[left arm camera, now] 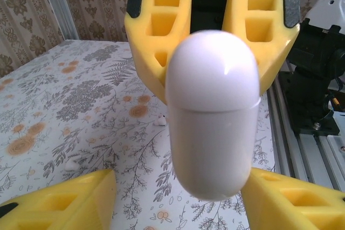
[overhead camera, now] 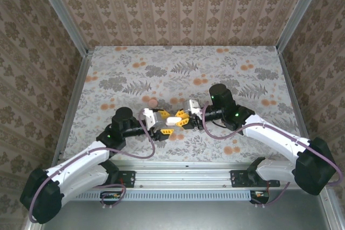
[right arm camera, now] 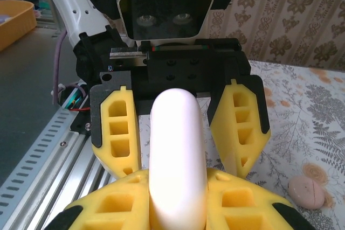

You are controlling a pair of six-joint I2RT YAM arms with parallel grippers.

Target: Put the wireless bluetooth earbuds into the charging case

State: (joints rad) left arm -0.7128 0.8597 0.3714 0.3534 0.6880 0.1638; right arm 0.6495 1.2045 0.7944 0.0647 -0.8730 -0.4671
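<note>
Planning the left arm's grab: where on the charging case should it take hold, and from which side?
The free end of the charging case, approached from the left, opposite the right gripper, whose jaws clamp the other end. The left gripper has its open jaws astride the smooth long sides there.

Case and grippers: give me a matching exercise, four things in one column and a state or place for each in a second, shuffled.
Things:
1. case
2. left gripper
3. right gripper
4. pink disc

States:
a. open, fingers on either side of the case
b. lying on the table
c. white, held above the table
d. shut on the case

Pairs: 1-c, 2-a, 3-d, 4-b
</note>
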